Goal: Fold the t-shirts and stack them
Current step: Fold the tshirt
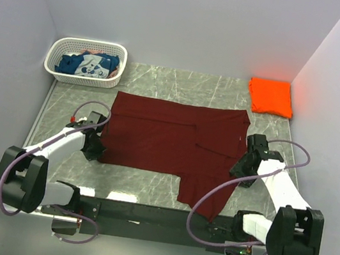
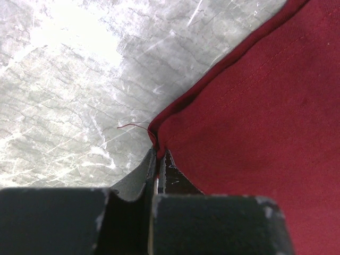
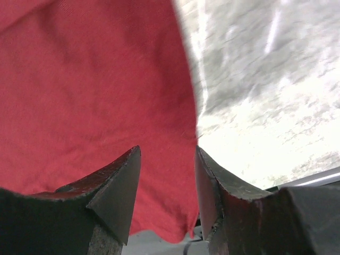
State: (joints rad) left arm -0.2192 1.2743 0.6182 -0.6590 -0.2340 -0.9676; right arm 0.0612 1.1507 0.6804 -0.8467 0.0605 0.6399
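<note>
We see the top view lit evenly and softly from overhead, sharp across the frame; the bright orange folded cloth t-shirt (image 1: 270, 97) at upper right throws an orange glow on the pale wall (image 1: 334, 69) beside it.

In the left wrist view white glare washes the grey marbled tabletop (image 2: 69, 32) at upper left; the dark maroon cloth t-shirt (image 2: 255, 133) is crisp enough to show its stitching; the left gripper's black fingers (image 2: 135, 183) along the bottom are soft.

In the right wrist view the tabletop at right burns out to white; the maroon reads as brighter red; the right gripper's black fingers (image 3: 117, 180) are fairly sharp.
</note>
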